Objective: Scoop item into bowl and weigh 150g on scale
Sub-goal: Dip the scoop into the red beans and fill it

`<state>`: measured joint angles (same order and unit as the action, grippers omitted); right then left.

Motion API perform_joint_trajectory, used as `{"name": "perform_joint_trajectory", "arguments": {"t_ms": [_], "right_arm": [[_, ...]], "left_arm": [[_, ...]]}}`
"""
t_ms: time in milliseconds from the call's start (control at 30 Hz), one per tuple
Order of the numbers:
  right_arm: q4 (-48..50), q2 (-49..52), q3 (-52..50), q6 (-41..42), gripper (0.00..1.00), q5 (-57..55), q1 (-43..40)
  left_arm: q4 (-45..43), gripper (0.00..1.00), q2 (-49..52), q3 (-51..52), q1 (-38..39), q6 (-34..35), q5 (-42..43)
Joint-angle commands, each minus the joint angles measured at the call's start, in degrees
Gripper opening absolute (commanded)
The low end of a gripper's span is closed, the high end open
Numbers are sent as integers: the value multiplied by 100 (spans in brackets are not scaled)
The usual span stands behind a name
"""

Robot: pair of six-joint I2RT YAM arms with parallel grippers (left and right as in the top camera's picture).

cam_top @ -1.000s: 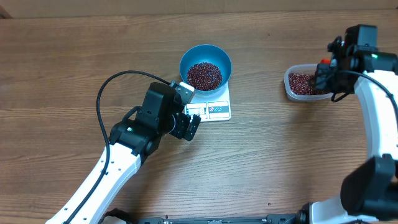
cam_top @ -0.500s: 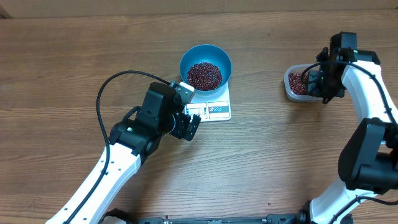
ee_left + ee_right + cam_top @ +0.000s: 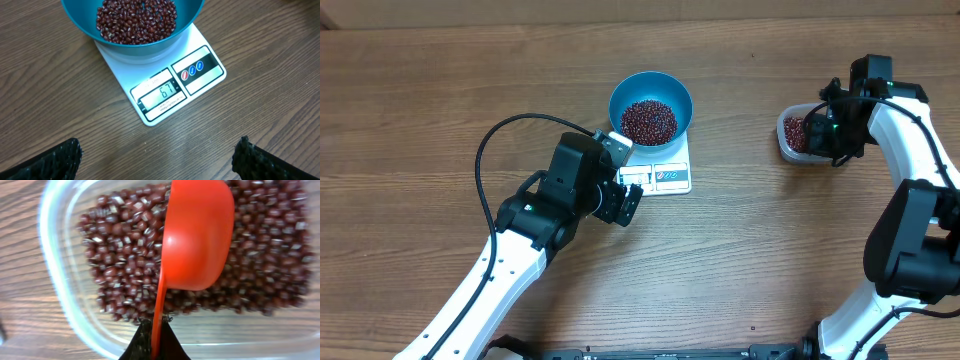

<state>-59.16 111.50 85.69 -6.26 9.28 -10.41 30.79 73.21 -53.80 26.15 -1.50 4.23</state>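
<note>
On the left of the table, the left gripper is seen just beside the front edge of the scale. Its jaws are spread wide apart and nothing is held between them. In the left wrist view, only the two dark fingertips are shown at the lower corners, with bare wood between them.

The scale is placed near the middle of the table, and the bowl is set on its rear part. A heap of beans is contained in the bowl and covers its bottom. On the display the figure 67 can be read, and two blue marks and one red mark are printed on the panel beside it.

Well apart, on the right, a clear container is placed, and more beans are kept inside it. The right gripper is positioned over this container. Its jaws are pressed together on the thin handle of a red scoop. The cup of the scoop is held over the beans at the far side of the container. Whether the cup is pushed into the beans cannot be told.
</note>
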Motion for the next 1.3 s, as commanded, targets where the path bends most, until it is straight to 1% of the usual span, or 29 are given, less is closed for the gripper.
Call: {"name": "perform_joint_trajectory", "arguments": {"t_ms": [0,200,467,900,1000,1133,1267], "right_arm": [[-92,76,-31,-177,4,813,24],[-120,76,-31,-179,4,1287,-131],[-118,76,-31,-247,4,2151,-616],[-162,76,-31,-240,4,2656,-1182],[-216,76,-31,-527,4,3198,-1314],[-306,76,-31,-638,4,3480,-1486],[-474,76,-28,-997,4,3904,-1661]], "left_arm": [[-15,100,28,20,-26,-24,-35],[-15,100,28,20,-26,-24,-35],[-15,100,28,20,-26,-24,-35],[-15,100,28,20,-26,-24,-35],[-15,100,28,20,-26,-24,-35],[-15,99,28,20,-26,-24,-35],[-15,100,28,20,-26,-24,-35]]}}
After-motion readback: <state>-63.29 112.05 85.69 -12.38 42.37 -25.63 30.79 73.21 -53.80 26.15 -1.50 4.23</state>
